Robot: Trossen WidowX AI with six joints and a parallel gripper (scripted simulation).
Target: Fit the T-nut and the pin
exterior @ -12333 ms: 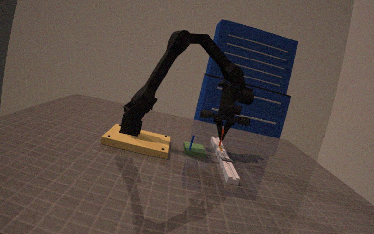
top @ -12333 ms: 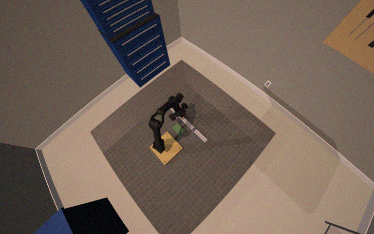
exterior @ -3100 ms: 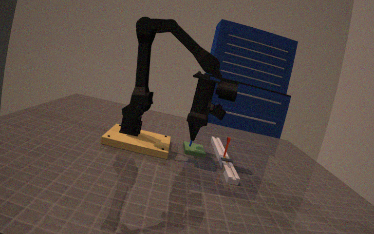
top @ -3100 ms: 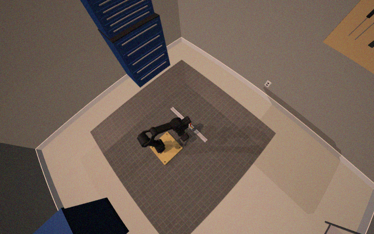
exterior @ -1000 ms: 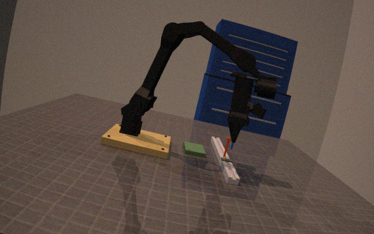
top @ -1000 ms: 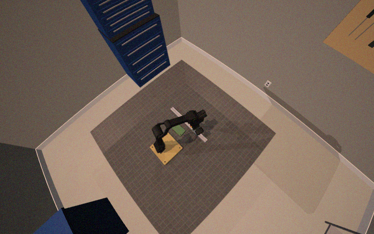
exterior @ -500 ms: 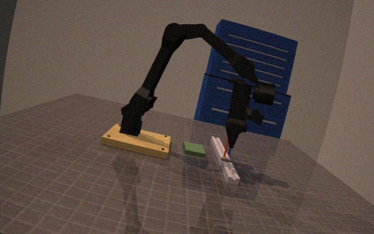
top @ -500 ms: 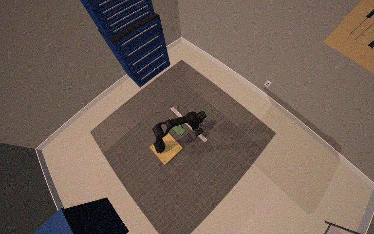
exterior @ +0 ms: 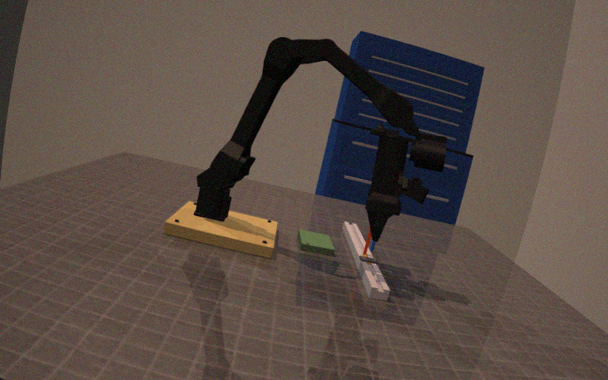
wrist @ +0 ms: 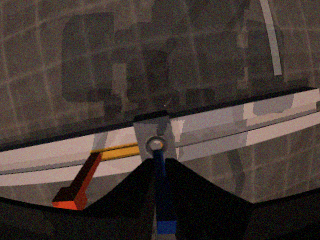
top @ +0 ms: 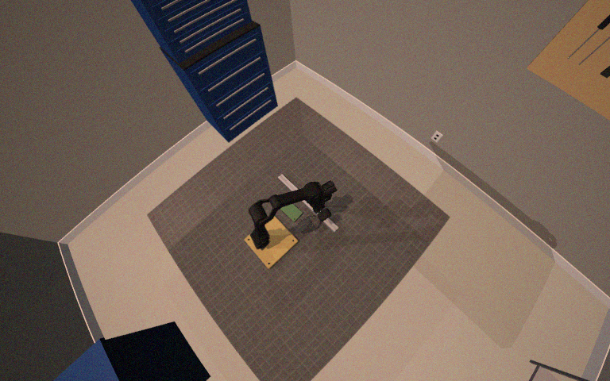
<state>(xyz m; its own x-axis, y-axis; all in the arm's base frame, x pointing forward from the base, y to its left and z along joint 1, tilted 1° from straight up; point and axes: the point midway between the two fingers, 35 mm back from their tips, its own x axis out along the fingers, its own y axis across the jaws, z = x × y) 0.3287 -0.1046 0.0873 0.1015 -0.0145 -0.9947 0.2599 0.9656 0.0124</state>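
1. Our claw [exterior: 376, 238] [wrist: 159, 167] points downward, its fingers nearly together and clenched on the blue pin [exterior: 373, 245] [wrist: 160, 172].
2. The pin runs down between the fingertips, and its lower end is at the hole of the dark bracket [exterior: 368, 259] [wrist: 146, 131], just beyond the claw's tips. We cannot tell how far the end has gone in, if at all.
3. The bracket lies across the aluminum rail [top: 331, 223] [exterior: 378, 293] [wrist: 215, 122], which passes beneath the claw and reaches out to both sides of it.
4. Right beside the claw we see the orange handle [exterior: 367, 240] [wrist: 86, 181], standing up from the slot and leaning a little. We cannot tell whether it touches the fingers.
5. The brass T-nut [wrist: 120, 151] is in the rail's slot at the handle's foot, reaching to the bracket's edge. Something brass-coloured shows inside the hole too.
6. Farther from the claw, on the arm's base side of the rail, the green tray [top: 291, 212] [exterior: 316, 242] sits on the surface [top: 341, 278] [exterior: 295, 322] [wrist: 30, 60].
7. Farthest out from the claw, beyond the tray, our arm stands on a yellow base plate [top: 269, 261] [exterior: 251, 248].
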